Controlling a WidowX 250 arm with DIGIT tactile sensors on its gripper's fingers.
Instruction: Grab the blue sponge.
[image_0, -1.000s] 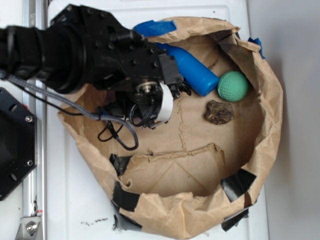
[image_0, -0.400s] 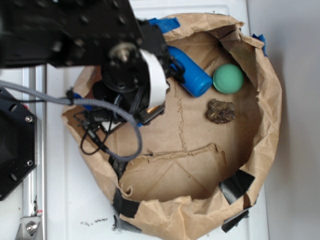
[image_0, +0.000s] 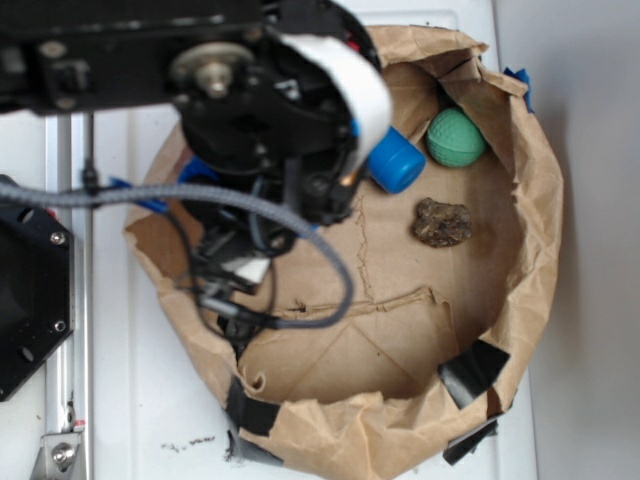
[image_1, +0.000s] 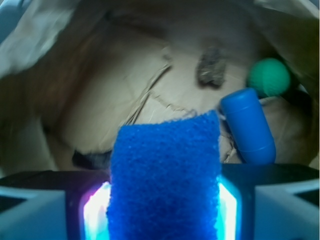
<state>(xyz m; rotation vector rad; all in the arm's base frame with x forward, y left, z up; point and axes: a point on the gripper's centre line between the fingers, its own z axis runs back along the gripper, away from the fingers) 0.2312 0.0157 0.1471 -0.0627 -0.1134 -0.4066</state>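
In the wrist view the blue sponge (image_1: 165, 165), a matte, rough blue pad, stands upright between the two jaws and fills the gap between them. My gripper (image_1: 164, 200) is shut on it, with the pads pressing its left and right sides. The sponge hangs above the brown paper floor of the bag. In the exterior view the black arm (image_0: 260, 110) looms large over the bag's upper left and hides the gripper's fingers and most of the sponge.
A blue bottle-shaped cylinder (image_0: 397, 160) (image_1: 248, 125), a green ball (image_0: 456, 137) (image_1: 269, 77) and a brown rock (image_0: 441, 222) (image_1: 212, 66) lie inside the rolled-down paper bag (image_0: 540, 230). Black tape (image_0: 476, 368) patches its rim. A black plate (image_0: 30, 290) sits at the left.
The arm has risen toward the camera and shifted up in the frame, now covering most of the blue cylinder. The green ball has rolled slightly up and left.
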